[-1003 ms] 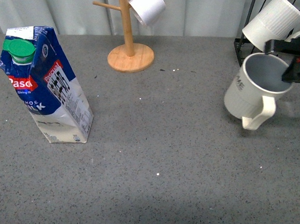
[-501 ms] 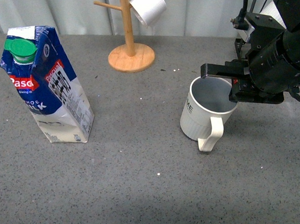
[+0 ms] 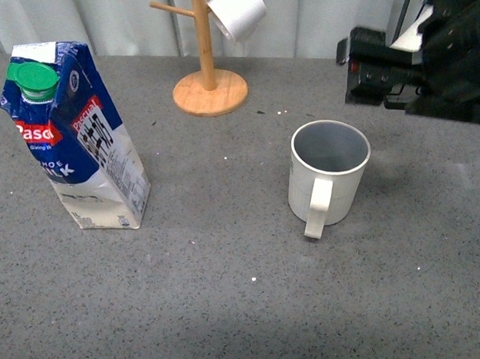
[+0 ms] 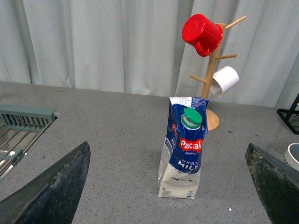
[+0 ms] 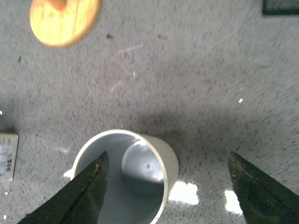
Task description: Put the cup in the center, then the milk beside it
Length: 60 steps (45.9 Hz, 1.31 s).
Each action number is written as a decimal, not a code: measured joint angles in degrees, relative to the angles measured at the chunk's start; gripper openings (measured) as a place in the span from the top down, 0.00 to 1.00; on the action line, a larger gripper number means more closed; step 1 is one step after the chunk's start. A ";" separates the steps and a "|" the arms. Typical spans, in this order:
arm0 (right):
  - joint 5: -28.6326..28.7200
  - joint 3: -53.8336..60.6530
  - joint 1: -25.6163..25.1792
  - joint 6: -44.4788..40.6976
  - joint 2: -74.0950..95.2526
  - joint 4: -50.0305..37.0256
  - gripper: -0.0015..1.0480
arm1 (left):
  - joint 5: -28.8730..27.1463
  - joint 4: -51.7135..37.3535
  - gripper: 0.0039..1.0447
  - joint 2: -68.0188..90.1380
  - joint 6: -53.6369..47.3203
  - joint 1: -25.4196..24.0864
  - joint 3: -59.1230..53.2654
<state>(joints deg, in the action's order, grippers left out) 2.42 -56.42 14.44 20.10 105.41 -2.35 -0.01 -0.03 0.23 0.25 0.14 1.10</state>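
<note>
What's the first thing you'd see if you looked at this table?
The tall blue milk with its green cap stands upright on the left of the grey table. The cream cup stands by itself nearer the middle, with its handle toward the front camera. Behind them, a bright red mug is perched at the top of a wooden mug tree.

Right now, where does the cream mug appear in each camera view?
Front view: cup upright, right of centre.
Left wrist view: cup only a rim sliver at the frame edge, beyond the milk.
Right wrist view: cup seen from above, under the open right gripper.
Shared landmark: the wooden stand's round base.
</note>
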 joint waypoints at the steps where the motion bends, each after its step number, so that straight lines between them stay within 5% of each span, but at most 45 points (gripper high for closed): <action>1: -0.94 0.52 -0.13 -0.28 -1.31 -0.96 0.23 | 0.00 0.00 0.06 0.00 0.00 0.00 0.02; 5: -3.74 2.32 -0.90 -0.83 -5.60 -2.58 0.08 | 0.00 0.00 0.06 0.00 0.00 0.00 0.02; 10: -6.01 4.31 -1.55 -1.84 -7.65 -4.96 0.10 | 0.00 0.00 0.06 0.00 0.00 0.00 0.02; 16: -13.68 16.52 -2.12 -12.13 -4.85 -38.97 0.28 | 0.07 0.00 0.06 -0.02 0.00 0.00 0.02; 25: -11.80 30.88 -4.87 -18.67 -12.00 -64.76 0.59 | -0.11 0.00 0.06 -0.04 0.00 0.00 0.02; 35: -8.83 41.66 -7.93 -20.11 -23.10 -63.95 0.99 | -0.09 0.00 0.06 -0.04 0.00 0.00 0.02; 60: -2.67 53.72 -14.29 -20.09 -51.19 -48.22 0.99 | -0.07 0.00 0.06 -0.04 0.00 0.00 0.02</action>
<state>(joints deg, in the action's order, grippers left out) -0.25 -2.70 0.14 0.01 54.22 -50.57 -0.08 -0.03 0.19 0.25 0.14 1.13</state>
